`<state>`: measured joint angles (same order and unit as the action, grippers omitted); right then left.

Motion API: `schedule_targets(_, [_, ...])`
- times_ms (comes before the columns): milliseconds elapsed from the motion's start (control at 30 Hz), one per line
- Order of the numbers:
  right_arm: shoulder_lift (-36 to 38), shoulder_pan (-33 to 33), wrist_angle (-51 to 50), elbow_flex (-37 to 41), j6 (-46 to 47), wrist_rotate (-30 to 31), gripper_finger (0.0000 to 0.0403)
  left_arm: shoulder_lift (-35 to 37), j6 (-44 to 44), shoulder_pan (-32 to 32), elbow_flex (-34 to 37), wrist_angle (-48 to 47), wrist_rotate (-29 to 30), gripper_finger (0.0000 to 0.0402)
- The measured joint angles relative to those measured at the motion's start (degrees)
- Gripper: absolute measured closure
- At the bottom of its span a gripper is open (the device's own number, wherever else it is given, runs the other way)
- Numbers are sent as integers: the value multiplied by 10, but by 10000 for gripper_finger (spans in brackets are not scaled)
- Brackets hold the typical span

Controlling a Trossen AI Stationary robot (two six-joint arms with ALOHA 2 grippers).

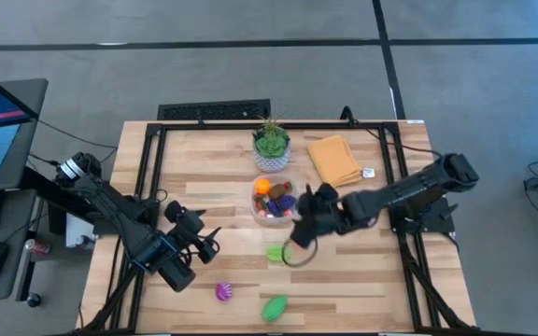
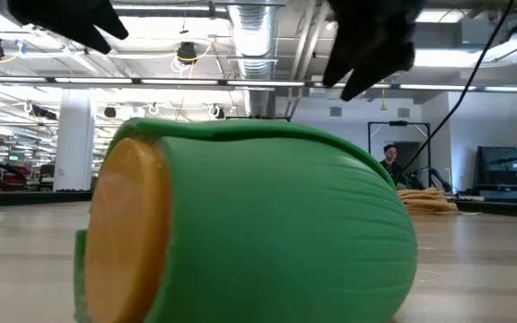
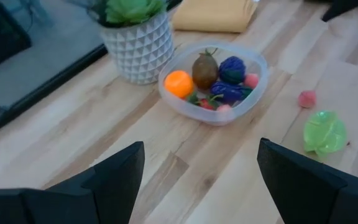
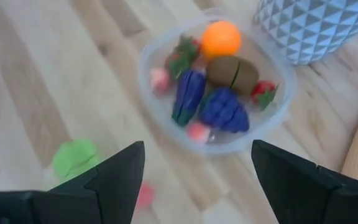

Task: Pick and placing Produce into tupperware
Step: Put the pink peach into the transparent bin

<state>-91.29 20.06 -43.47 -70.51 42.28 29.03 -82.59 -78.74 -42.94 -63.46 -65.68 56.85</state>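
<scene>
The clear tupperware (image 1: 273, 200) stands mid-table and holds several toy pieces: an orange, a brown kiwi, purple and red ones (image 4: 219, 93). Outside it, a light-green leafy piece (image 1: 276, 252) and a small pink piece (image 3: 307, 98) lie on the wood just near of it. A purple-pink piece (image 1: 223, 292) and a green piece (image 1: 275, 307) lie by the near edge. My right gripper (image 4: 197, 144) is open above the table, just near and right of the tupperware. My left gripper (image 3: 201, 146) is open, hovering left of the leafy piece.
A green plant in a white pot (image 1: 271, 145) stands just beyond the tupperware, and a folded orange cloth (image 1: 333, 159) lies to its right. In the low view the green piece with an orange cut face (image 2: 249, 224) fills the foreground. A person (image 2: 389, 158) shows far behind.
</scene>
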Motion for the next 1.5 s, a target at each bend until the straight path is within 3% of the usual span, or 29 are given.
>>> schedule_targets(333, [-11, 129, 7, 32, 52, 58, 85, 0, 77, 0, 0, 29, 25, 100])
schedule_targets(533, [-41, 162, 41, 61, 111, 82, 85, 0, 79, 0, 0, 27, 25, 100])
schedule_targets(967, [-142, 166, 84, 62, 155, 100, 87, 0, 77, 0, 0, 36, 17, 100])
schedule_targets(1167, [-150, 160, 86, 62, 162, 100, 118, 0, 77, 0, 0, 37, 10, 100])
schedule_targets(1500, [-149, 126, 96, 62, 68, 71, 138, 0, 77, 0, 0, 37, 19, 100])
